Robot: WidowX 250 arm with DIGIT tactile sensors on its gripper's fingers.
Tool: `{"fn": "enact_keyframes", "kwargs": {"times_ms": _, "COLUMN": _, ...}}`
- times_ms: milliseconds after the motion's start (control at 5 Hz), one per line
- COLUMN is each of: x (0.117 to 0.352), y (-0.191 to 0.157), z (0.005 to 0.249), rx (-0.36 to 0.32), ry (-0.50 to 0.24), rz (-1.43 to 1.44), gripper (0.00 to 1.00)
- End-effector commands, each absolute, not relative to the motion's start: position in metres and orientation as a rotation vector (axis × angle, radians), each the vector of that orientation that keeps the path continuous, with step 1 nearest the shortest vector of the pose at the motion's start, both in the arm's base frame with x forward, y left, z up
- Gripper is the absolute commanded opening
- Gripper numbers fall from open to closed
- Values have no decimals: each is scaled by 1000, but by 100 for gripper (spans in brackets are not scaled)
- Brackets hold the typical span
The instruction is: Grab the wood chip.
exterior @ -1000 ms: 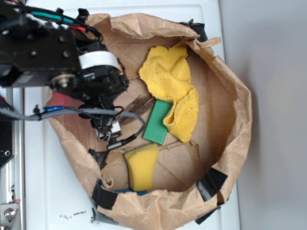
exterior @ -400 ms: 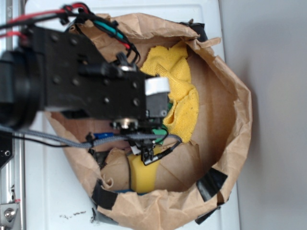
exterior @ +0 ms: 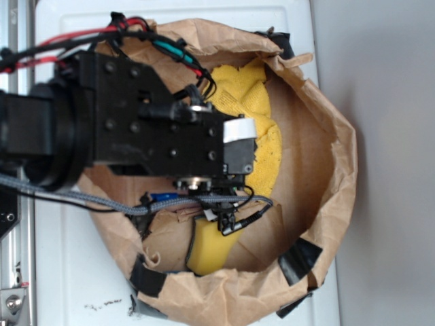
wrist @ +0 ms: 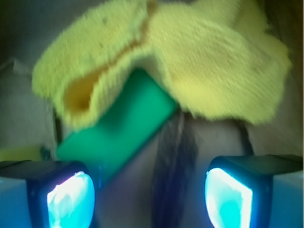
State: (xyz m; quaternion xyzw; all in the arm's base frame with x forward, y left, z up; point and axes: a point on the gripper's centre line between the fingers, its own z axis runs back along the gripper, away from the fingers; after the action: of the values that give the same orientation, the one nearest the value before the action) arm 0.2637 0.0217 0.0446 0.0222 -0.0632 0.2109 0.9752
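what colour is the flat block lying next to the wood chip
Green. The flat block shows best in the wrist view, partly under the yellow cloth.

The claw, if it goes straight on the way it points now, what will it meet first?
Probably the wood chip: in the wrist view the dark sliver lies between the open claw fingers. The green block sits just left of it. The image is blurred, so depth is uncertain.

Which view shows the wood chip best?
The wrist view. The wood chip lies as a dark blurred streak between the open claw fingers, beside the green block. In the exterior view the arm hides it.
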Motion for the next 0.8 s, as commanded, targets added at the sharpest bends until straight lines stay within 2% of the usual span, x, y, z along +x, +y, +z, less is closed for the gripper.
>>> {"fn": "enact_keyframes", "kwargs": {"times_ms": 0, "x": 276, "y": 17, "z": 22, "rx": 74, "ry": -226, "rz": 374, "gripper": 100}}
{"fn": "enact_keyframes", "kwargs": {"times_ms": 200, "x": 274, "y": 15, "z": 40, "rx": 21, "ry": -215, "rz": 356, "gripper": 100}}
{"fn": "enact_keyframes", "kwargs": {"times_ms": 400, "x": 264, "y": 13, "z": 71, "rx": -77, "ry": -219, "rz": 341, "gripper": 0}}
{"fn": "enact_keyframes", "kwargs": {"times_ms": 600, "x": 264, "y": 13, "z": 79, "rx": -90, "ry": -211, "rz": 340, "gripper": 0}}
